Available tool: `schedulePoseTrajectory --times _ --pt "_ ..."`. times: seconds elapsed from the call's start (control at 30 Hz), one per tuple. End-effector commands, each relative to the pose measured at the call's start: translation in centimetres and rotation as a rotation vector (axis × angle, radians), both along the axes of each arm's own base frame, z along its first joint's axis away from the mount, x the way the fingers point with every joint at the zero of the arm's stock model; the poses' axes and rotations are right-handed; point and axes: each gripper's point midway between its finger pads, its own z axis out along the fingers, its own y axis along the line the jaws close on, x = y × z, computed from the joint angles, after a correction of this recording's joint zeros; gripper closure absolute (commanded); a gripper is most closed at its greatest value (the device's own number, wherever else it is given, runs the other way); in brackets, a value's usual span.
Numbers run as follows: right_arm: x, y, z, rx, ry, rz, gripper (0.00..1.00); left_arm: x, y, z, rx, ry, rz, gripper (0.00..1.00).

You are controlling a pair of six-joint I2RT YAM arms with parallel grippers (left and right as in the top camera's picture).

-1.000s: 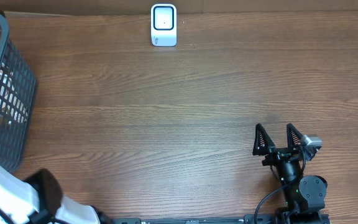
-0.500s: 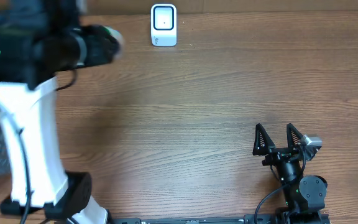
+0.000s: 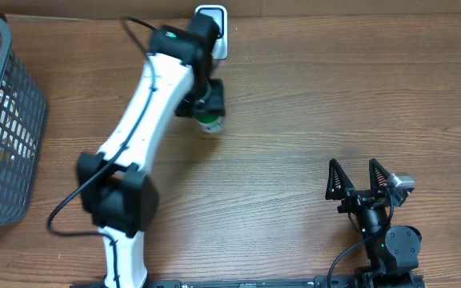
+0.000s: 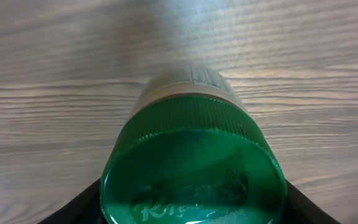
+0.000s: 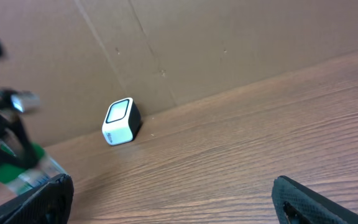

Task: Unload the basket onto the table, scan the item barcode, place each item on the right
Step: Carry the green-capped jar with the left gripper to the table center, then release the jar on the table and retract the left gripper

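The item is a jar with a green lid [image 4: 191, 168] and a pale labelled body [image 4: 194, 84], held lid-first over the wood. My left gripper [image 4: 191, 214] is shut on it, with black fingers [image 4: 73, 208] at both sides of the lid. From overhead the left gripper [image 3: 206, 98] holds the jar [image 3: 210, 122] just in front of the white barcode scanner [image 3: 214, 14], which the arm partly covers. No barcode shows. The right wrist view has the scanner [image 5: 120, 121] by the cardboard wall and the jar [image 5: 23, 171] at the left. My right gripper [image 3: 352, 170] stands open and empty at the near right.
A grey wire basket [image 3: 10, 120] with several packaged goods inside stands at the table's left edge. A brown cardboard wall [image 5: 229, 43] closes off the back of the wooden table [image 3: 310, 104].
The left arm has swung from the basket side across the table to the scanner, carrying the green-lidded jar. The right arm has not moved.
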Motion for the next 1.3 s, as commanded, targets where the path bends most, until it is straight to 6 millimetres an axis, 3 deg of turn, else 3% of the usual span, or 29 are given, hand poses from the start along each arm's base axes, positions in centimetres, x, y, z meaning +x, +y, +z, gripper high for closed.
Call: schedulePoseTrajectory --times 0.0,0.4,0.5,0.67,0.7,0.77,0.87,1.0,1.13,1.27 --pt "0.0 -0.1 -0.2 0.001 -0.004 -0.006 0.0 -0.7 -1.8 -3.2 0.008 0.077 0.018 0.68" --pt "0.0 -0.1 -0.2 0.001 -0.004 -0.006 0.0 -1.1 -4.0 -9.1 0.052 0.16 0.031 0.64" --pt "0.0 -0.1 -0.2 0.001 -0.004 -0.006 0.0 -1.2 -4.1 -9.3 0.055 0.166 0.028 0.52" --pt "0.0 -0.1 -0.2 0.001 -0.004 -0.006 0.0 -1.1 -3.9 -7.9 0.049 0.148 0.011 0.22" --pt "0.0 -0.1 -0.2 0.001 -0.004 -0.006 0.0 -0.9 -3.9 -7.2 0.044 0.135 -0.006 0.12" --pt "0.0 -0.1 -0.2 0.001 -0.004 -0.006 0.0 -0.6 -3.9 -5.4 0.036 0.104 -0.014 0.05" --pt "0.0 -0.1 -0.2 0.001 -0.004 -0.006 0.0 0.6 -3.8 -1.2 0.003 0.01 -0.013 0.01" --pt "0.0 -0.1 -0.2 0.001 -0.004 -0.006 0.0 2.2 -2.0 6.1 -0.016 -0.169 0.024 0.01" --pt "0.0 -0.1 -0.2 0.001 -0.004 -0.006 0.0 2.8 3.1 14.1 -0.005 -0.362 0.127 0.01" --pt "0.0 -0.1 -0.2 0.001 -0.004 -0.006 0.0 1.4 11.0 20.2 0.02 -0.497 0.3 0.0"
